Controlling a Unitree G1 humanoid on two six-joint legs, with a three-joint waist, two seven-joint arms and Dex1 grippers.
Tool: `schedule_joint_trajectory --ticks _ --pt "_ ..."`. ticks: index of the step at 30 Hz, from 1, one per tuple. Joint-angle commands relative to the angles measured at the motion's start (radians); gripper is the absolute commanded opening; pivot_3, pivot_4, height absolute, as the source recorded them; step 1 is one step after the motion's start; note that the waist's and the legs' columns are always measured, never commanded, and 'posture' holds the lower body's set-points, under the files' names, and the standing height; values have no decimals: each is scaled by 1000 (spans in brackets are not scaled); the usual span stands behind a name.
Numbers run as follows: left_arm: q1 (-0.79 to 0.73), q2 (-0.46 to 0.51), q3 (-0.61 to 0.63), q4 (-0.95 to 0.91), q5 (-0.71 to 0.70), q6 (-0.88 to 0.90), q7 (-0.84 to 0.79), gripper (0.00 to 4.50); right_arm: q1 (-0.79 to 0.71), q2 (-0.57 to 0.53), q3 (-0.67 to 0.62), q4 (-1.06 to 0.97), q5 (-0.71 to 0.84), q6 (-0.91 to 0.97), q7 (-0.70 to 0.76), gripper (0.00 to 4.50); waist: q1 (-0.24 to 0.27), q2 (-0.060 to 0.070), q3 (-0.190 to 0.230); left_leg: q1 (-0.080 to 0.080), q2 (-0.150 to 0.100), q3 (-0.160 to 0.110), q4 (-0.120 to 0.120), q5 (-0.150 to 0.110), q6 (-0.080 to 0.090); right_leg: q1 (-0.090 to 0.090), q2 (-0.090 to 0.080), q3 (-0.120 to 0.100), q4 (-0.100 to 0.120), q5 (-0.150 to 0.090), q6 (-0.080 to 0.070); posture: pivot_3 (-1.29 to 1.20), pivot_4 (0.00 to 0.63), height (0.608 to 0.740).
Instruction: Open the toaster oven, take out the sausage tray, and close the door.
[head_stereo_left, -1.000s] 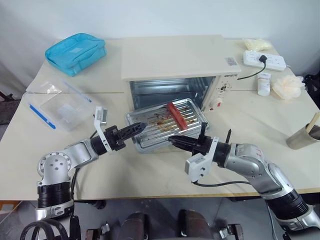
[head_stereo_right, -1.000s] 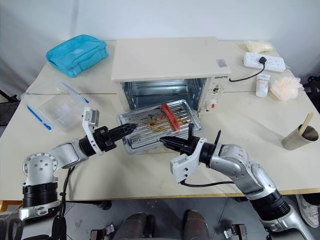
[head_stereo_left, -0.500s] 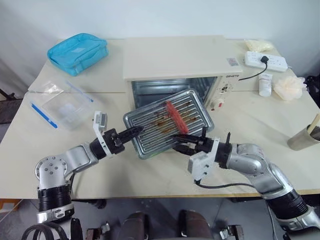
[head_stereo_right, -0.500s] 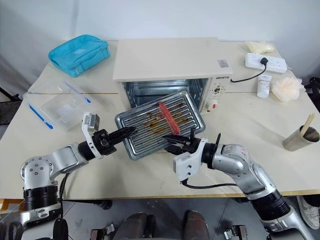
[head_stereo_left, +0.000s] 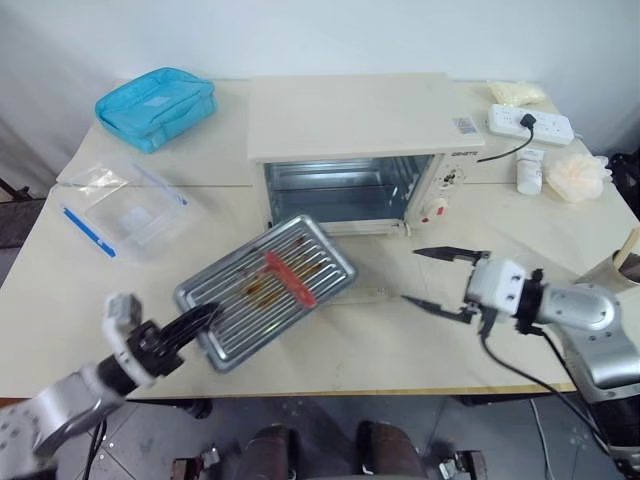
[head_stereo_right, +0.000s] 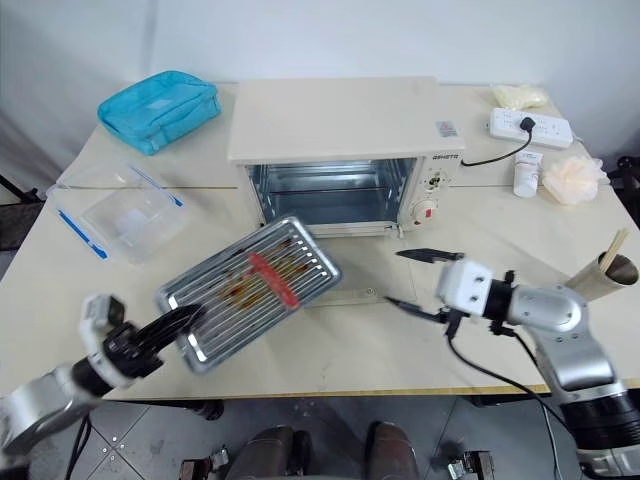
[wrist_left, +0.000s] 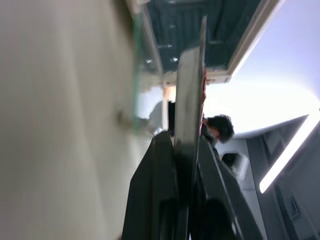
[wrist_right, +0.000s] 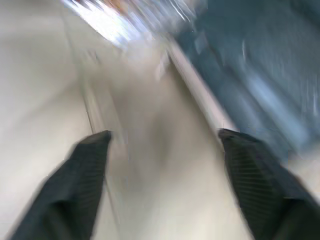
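Note:
The cream toaster oven (head_stereo_left: 350, 125) stands at the middle of the table with its cavity showing. Its glass door (head_stereo_left: 385, 293) lies flat on the table in front of it. The silver sausage tray (head_stereo_left: 265, 292) hangs tilted above the table, to the front left of the oven. One red sausage (head_stereo_left: 290, 278) lies on its ribs. My left gripper (head_stereo_left: 195, 322) is shut on the tray's left short edge. In the left wrist view both fingers (wrist_left: 160, 165) clamp the tray's rim (wrist_left: 189, 95). My right gripper (head_stereo_left: 410, 275) is open and empty, right of the door.
A blue pouch (head_stereo_left: 155, 105) and a clear plastic box with a blue strip (head_stereo_left: 125, 210) lie at the back left. A power strip (head_stereo_left: 528, 120), a white bottle (head_stereo_left: 528, 168), a puffy sponge (head_stereo_left: 575, 172) and a cup with a stick (head_stereo_left: 610, 272) stand on the right.
My left gripper has closed on the tray and carried it away from the oven, toward the front left. My right gripper has let go of the tray, opened and swung to the right.

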Motion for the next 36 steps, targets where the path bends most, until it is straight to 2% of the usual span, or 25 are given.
schedule_joint_trajectory --ticks 1,7,11,14,16,18,21,27,36 --pt "101 -59 83 -90 -36 -52 -59 0 -14 -4 -36 93 37 54 64 2057 0 1 0 1 1 0 0 0 -1 2 -1 0 -3 0 0 0 150 740" --pt "249 -259 147 -198 -36 -178 -36 0 -119 36 -19 309 -9 57 126 16 -2 1 0 2 1 1 0 -1 -2 2 -3 0 -6 -1 -1 0 150 740" --pt "295 -364 153 -275 -36 -257 -19 0 -179 56 10 411 -48 108 154 16 -1 2 0 2 3 1 0 -2 -2 2 -2 0 -7 -1 -3 0 150 740" --pt "315 -394 140 -308 -36 -299 16 0 -202 68 18 444 -63 119 171 16 2 2 0 2 3 1 0 -2 -2 2 -2 0 -7 -2 -3 0 150 740" --pt "313 -452 140 -326 -36 -350 66 0 -225 112 36 485 -66 105 200 16 0 2 0 1 3 1 0 -2 -2 2 -2 0 -7 -2 -3 0 150 740" --pt "318 -482 128 -350 -36 -379 83 0 -236 168 36 491 -23 73 282 16 -2 2 0 2 3 2 0 -2 -2 3 -2 0 -9 -2 -3 0 150 740" --pt "278 -528 136 -385 -36 -439 111 0 -247 209 -13 492 27 78 323 16 -2 3 1 2 5 2 0 -3 -3 3 1 0 -9 -2 -3 0 150 740" --pt "295 -502 132 -390 -36 -429 107 0 -261 229 -96 415 144 231 305 16 1 4 1 1 3 2 0 -3 -1 2 0 0 -8 -2 -3 0 150 740" --pt "344 -433 134 -362 -36 -362 30 0 -372 287 -222 205 334 467 110 16 -2 4 1 1 6 2 0 -5 -4 1 0 0 -9 -3 -6 0 150 740"
